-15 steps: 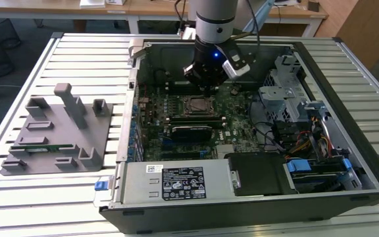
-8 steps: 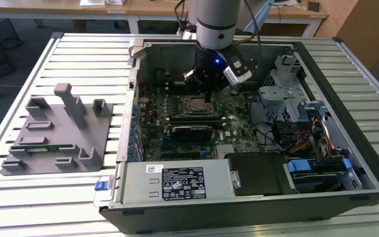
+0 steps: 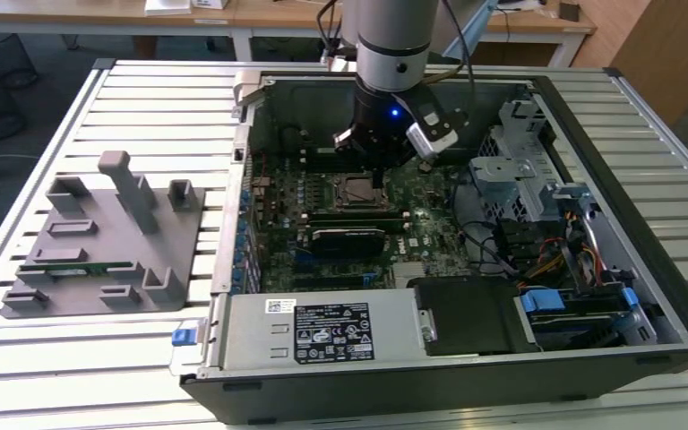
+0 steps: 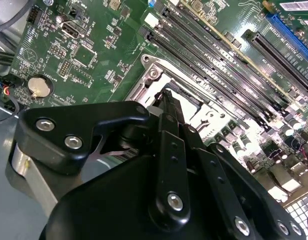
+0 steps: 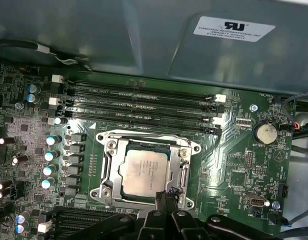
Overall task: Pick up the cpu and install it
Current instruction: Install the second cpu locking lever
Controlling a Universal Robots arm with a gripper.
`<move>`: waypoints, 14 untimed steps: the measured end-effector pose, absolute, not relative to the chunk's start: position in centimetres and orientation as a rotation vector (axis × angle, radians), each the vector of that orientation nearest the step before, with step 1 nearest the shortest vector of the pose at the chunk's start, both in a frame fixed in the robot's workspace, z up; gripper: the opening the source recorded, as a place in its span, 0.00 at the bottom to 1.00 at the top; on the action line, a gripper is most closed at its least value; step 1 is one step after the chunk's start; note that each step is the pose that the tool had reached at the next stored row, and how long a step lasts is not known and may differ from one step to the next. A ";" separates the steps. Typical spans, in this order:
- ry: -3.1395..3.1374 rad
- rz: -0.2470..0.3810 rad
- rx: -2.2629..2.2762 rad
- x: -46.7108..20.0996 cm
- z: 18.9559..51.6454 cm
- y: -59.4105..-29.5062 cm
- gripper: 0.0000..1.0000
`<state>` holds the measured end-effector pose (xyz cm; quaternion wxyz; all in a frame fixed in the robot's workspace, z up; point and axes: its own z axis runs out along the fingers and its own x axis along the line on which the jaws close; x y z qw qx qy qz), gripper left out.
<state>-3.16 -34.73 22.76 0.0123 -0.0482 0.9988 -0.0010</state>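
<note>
1. Grey plastic fixture tray, exterior view's left, on the slatted table; wide free room.
2. Silvery square cpu seated inside the metal socket frame, frame centre.
3. Black gripper at the socket's lower edge; fingers look closed together, holding nothing.

Bright daylight, sharp focus, soft shadows

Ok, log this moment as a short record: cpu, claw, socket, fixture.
cpu: lying flat in the socket, silvery top up
socket: metal frame around the cpu, beside the memory slots
claw: fingertips together, low over the socket's edge, holding nothing
grey fixture: on the slatted table, at the exterior view's left of the computer case, a green memory stick lying in it
</note>
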 end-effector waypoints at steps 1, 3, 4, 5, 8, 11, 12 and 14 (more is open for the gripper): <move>3.113 -0.003 -0.150 -3.2 22.8 -34.7 0.11; 3.113 -0.005 -0.150 -3.2 22.8 -34.7 0.11; 3.113 -0.006 -0.151 -3.2 22.8 -34.7 0.11; 3.113 -0.006 -0.151 -3.2 22.8 -34.7 0.11; 3.113 -0.006 -0.150 -3.2 22.8 -34.8 0.11; 3.113 -0.006 -0.150 -3.2 22.7 -35.5 0.11; 3.113 -0.006 -0.150 -3.2 22.7 -35.6 0.11; 3.113 -0.006 -0.150 -3.2 22.7 -35.8 0.11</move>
